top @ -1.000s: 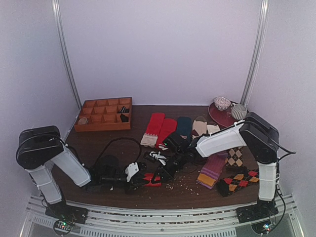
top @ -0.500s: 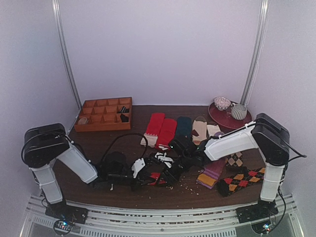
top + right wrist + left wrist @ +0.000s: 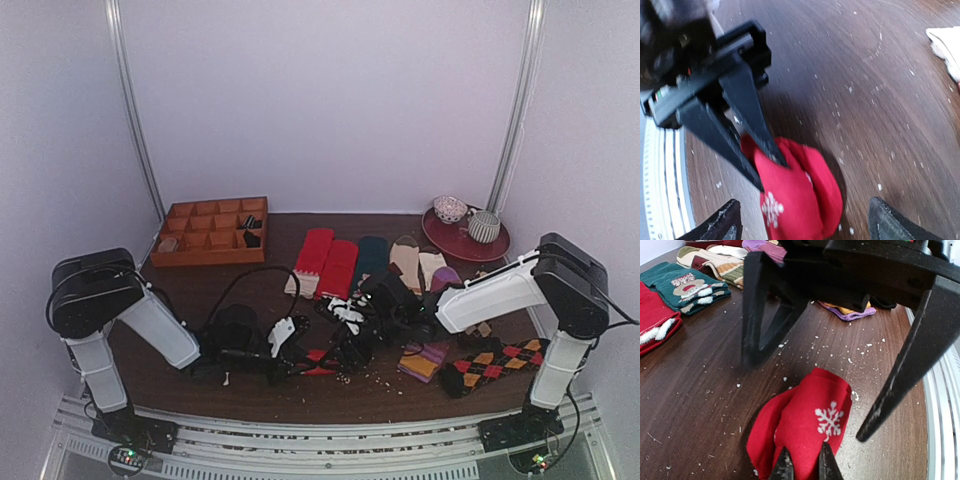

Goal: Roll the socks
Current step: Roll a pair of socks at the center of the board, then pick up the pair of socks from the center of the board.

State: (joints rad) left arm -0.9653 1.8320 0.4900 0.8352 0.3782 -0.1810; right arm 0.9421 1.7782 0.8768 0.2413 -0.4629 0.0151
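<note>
Grippers crowd one small red bundle at the table's near edge. Seen from the left wrist, the left gripper [image 3: 804, 456] pinches the socks [image 3: 805, 425], its two fingers pressed close on the near fold just below a white snowflake. The right gripper [image 3: 806, 400] hangs above, its two black fingers spread wide to either side. The hold looks shallow. A tug could pull the fold free and let the roll spring open.

From the right wrist, that gripper's own fingers stand far apart at the bottom corners, holding nothing. The bundle lies on the wood just beyond them, with the left fingers clamped into its side. Space is tight, and if the right fingers close here they may strike the left ones.

From above, the count runs to two arms and one red bundle between their tips. Behind them are one wooden tray [image 3: 210, 232], one plate [image 3: 450, 240] bearing two cups, two flat red socks [image 3: 312, 255], one teal sock [image 3: 372, 255] and one purple sock [image 3: 425, 360] with an orange end. The argyle socks by the right arm are partly hidden — no firm tally.
</note>
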